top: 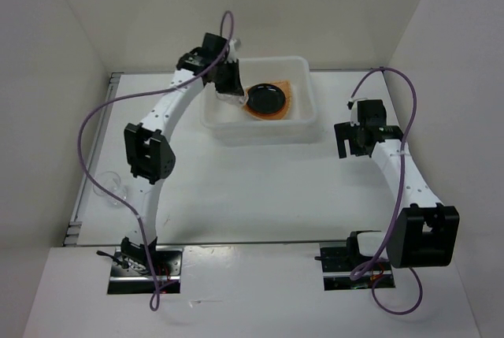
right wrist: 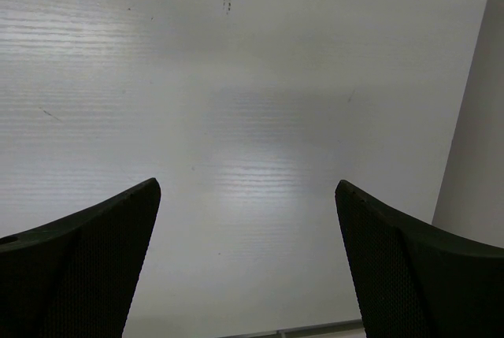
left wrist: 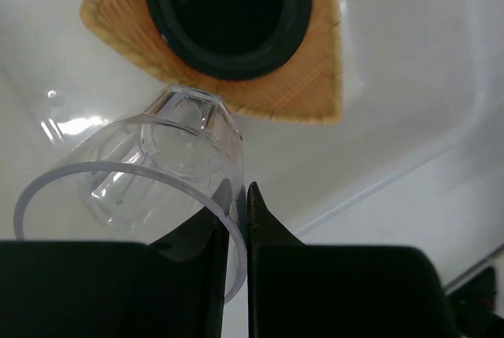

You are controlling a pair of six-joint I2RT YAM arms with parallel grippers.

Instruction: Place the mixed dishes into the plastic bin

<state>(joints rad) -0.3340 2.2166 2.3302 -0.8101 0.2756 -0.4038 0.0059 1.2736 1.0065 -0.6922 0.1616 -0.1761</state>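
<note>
Left gripper (left wrist: 236, 220) pinched 1 clear cup (left wrist: 150, 172) by its rim inside the plastic bin's (top: 264, 129) left edge. Right gripper (right wrist: 246, 187), fingers spread, hung over the table (right wrist: 236, 78), right of it.

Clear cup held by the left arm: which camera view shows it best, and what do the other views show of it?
Left wrist view: it shows the small clear cup close up, its wall pinched in the jaws of the left gripper. Top external shows only a faint glint there; right wrist shows none of it.
</note>
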